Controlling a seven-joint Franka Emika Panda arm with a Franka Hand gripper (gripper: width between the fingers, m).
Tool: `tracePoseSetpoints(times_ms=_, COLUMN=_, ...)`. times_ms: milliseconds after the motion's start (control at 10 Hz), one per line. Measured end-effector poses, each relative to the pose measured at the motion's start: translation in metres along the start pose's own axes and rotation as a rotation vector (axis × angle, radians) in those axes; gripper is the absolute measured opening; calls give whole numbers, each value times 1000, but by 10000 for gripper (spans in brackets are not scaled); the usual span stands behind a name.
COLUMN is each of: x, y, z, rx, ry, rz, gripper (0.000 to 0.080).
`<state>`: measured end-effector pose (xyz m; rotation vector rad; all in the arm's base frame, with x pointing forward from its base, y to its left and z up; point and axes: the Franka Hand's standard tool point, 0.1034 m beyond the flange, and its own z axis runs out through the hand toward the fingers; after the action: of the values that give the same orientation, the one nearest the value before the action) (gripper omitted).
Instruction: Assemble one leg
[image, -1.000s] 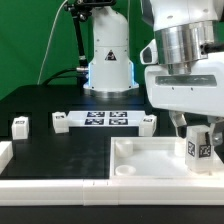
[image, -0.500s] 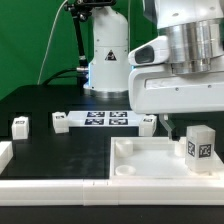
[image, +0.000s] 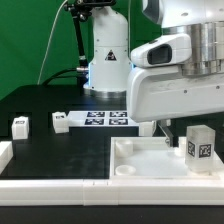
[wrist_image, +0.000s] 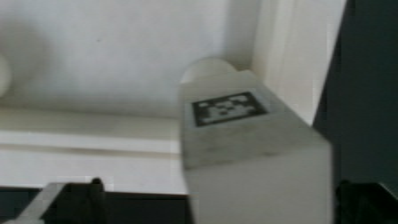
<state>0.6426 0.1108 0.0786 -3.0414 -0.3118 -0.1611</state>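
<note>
A leg (image: 198, 146) stands upright on its own in the right corner of the white tabletop (image: 140, 170), tags showing on its sides. My gripper (image: 186, 124) hangs just above it, open, with nothing in it. In the wrist view the leg (wrist_image: 249, 130) rises between my spread fingertips (wrist_image: 79, 200), a side tag facing the camera, with the tabletop's rim (wrist_image: 294, 60) beside it. Two more legs (image: 20, 125) (image: 60, 121) lie on the black table at the exterior view's left.
The marker board (image: 105, 119) lies behind the tabletop. Another small white part (image: 148, 122) sits at its right end, half hidden by my gripper body. The arm's base (image: 108, 60) stands at the back. A white border piece (image: 5, 155) runs along the front left.
My gripper has opened wider above the leg. The leg stays standing in the tabletop corner.
</note>
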Motion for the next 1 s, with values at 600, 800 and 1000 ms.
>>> tracePoseSetpoints(times_ms=600, x=-1, y=0, z=1, rx=1, ry=-2, rz=28, gripper=289)
tracePoseSetpoints(times_ms=800, x=-1, y=-1, z=1, rx=3, ry=-2, rz=131, gripper=291)
tracePoseSetpoints(times_ms=1000, x=-2, y=-4, z=2, rx=11, ry=4, rz=351, gripper=291)
